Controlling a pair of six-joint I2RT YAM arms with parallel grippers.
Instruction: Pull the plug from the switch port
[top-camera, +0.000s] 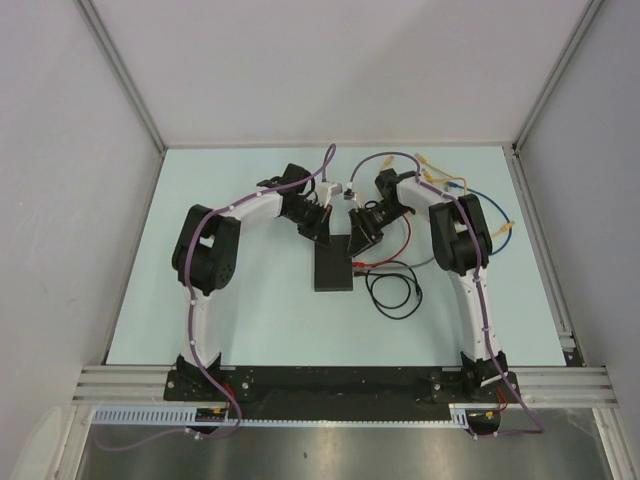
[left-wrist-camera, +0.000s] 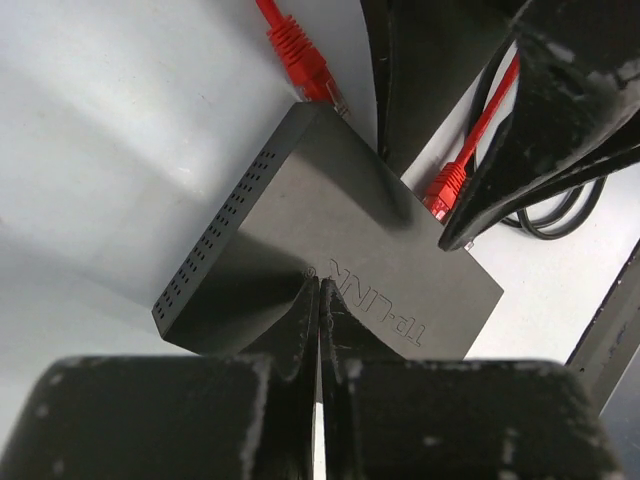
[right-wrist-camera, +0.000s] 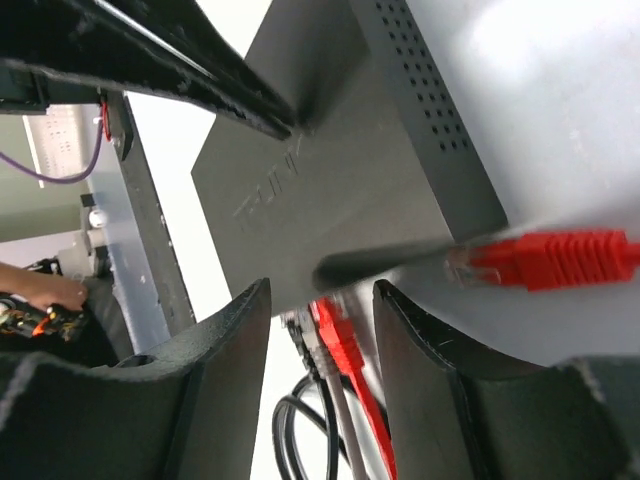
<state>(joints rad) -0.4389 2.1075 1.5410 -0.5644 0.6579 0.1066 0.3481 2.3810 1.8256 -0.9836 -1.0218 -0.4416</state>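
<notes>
1. Switch: is lying flat at mid-table between the two arms, with its lettered top facing up.
2. Left gripper: fingers are pressing together on nothing, and the tips are bearing down on the switch top, apparently pinning it.
3. Right gripper: fingers are standing apart, straddling the plug; contact is not showing on either side.
4. Plug: red, and still sitting in its port on the switch's side face, with what looks like a grey connector sitting just beside it.
5. Second red plug: is lying loose on the table, its clear tip resting just beside a switch corner and occupying no port.
6. Progress: bracing and alignment are looking done; closing on the plug and drawing it out are remaining.
7. Views: the overhead is showing the arm layout and a black cable coil right of the switch, and the connectors at the switch's right edge. The right wrist alone is showing the gaps flanking the plug. Both wrist views are showing the shut tips meeting the lid
</notes>
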